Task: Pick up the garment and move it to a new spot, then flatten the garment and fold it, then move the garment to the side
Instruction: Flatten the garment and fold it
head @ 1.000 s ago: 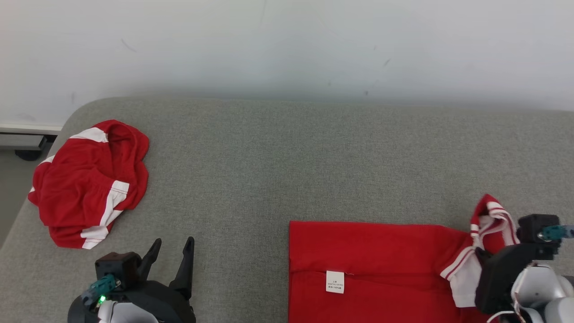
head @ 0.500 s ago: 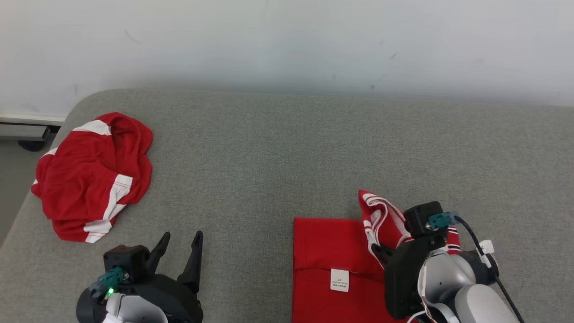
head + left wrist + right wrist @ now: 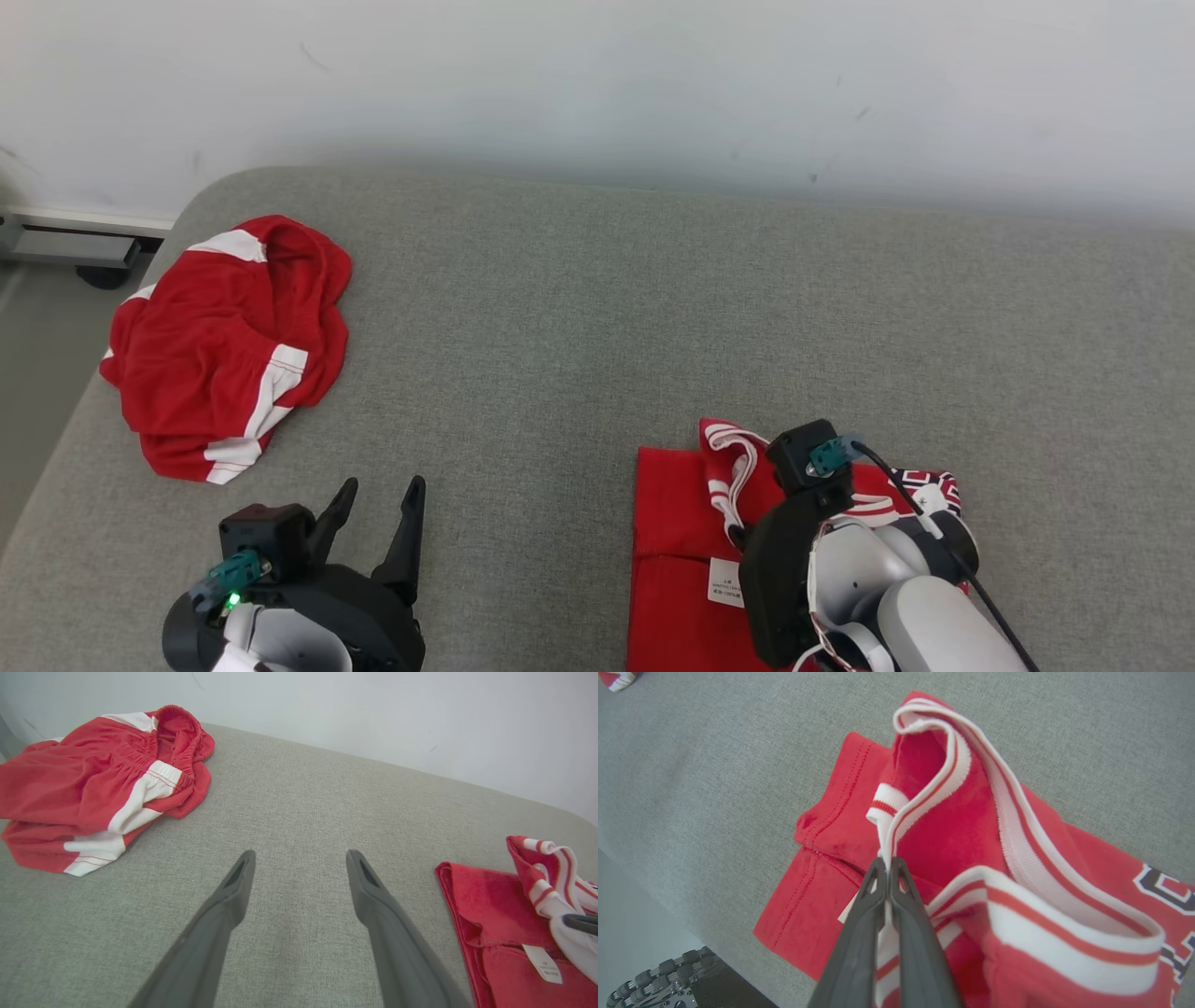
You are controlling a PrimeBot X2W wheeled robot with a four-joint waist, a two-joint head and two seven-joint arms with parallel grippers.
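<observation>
R claw (image 3: 888, 864): pinched tight on striped trim (image 3: 959, 765) of shirt (image 3: 674, 509), trim held up off red body.
L claw (image 3: 376, 489): wide open, empty, over bench (image 3: 560, 327).
shirt: part-folded, bench's near edge, R side.
shorts (image 3: 219, 359): bunched, far L corner.

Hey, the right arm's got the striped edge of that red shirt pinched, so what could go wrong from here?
1. The right gripper is shut on just a thin bit of the striped trim, so it may slip free before the fold lands.
2. The left gripper is open above bare cushion, apart from the red shirt. Nothing pins the lower layer, which may drag or bunch.
</observation>
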